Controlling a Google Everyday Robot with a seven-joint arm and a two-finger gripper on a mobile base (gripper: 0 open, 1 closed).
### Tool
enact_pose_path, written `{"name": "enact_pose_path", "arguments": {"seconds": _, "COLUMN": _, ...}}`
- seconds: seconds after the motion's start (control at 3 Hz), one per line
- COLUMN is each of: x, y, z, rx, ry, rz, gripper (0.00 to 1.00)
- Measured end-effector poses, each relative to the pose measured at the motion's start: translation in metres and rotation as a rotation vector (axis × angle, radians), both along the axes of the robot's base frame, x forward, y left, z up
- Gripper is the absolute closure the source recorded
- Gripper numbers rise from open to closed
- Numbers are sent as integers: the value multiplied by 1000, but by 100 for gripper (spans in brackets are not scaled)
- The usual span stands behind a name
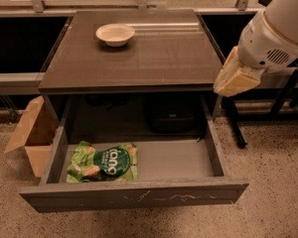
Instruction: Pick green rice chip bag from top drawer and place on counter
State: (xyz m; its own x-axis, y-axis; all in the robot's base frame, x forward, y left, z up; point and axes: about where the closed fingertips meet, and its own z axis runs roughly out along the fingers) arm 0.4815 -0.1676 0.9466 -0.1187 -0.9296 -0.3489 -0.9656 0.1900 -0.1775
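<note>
Tool (pixel 236 78) hangs off the right edge of the bench (pixel 159 63), with the green rice chip bag (pixel 103 161) down in the open top drawer (pixel 139 196).
Far to the tool's left and lower, a tan cardboard box (pixel 32 133) sits on the floor, just beside the drawer's left wall. The green rice chip bag lies flat, logo up, in the drawer's front left corner, well below and left of the tool. Up and left of the tool, a pale bowl (pixel 115 34) stands near the bench's back edge. The tool itself hovers beside the bench's front right corner, touching nothing; apart or together, one cannot tell.
</note>
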Motion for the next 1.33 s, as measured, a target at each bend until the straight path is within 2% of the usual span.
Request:
{"name": "enact_pose_path", "arguments": {"seconds": 0.33, "x": 18, "y": 34, "z": -16, "rx": 51, "ry": 25, "rz": 55, "gripper": 8}}
{"name": "enact_pose_path", "arguments": {"seconds": 0.67, "x": 27, "y": 79, "z": -33, "rx": 108, "ry": 58, "rz": 98, "gripper": 0}}
{"name": "enact_pose_path", "arguments": {"seconds": 1.0, "x": 27, "y": 85, "z": -39, "rx": 104, "ry": 66, "rz": 114, "gripper": 0}}
{"name": "enact_pose_path", "arguments": {"seconds": 1.33, "x": 24, "y": 123, "z": -76, "rx": 79, "ry": 109, "rz": 200, "gripper": 0}}
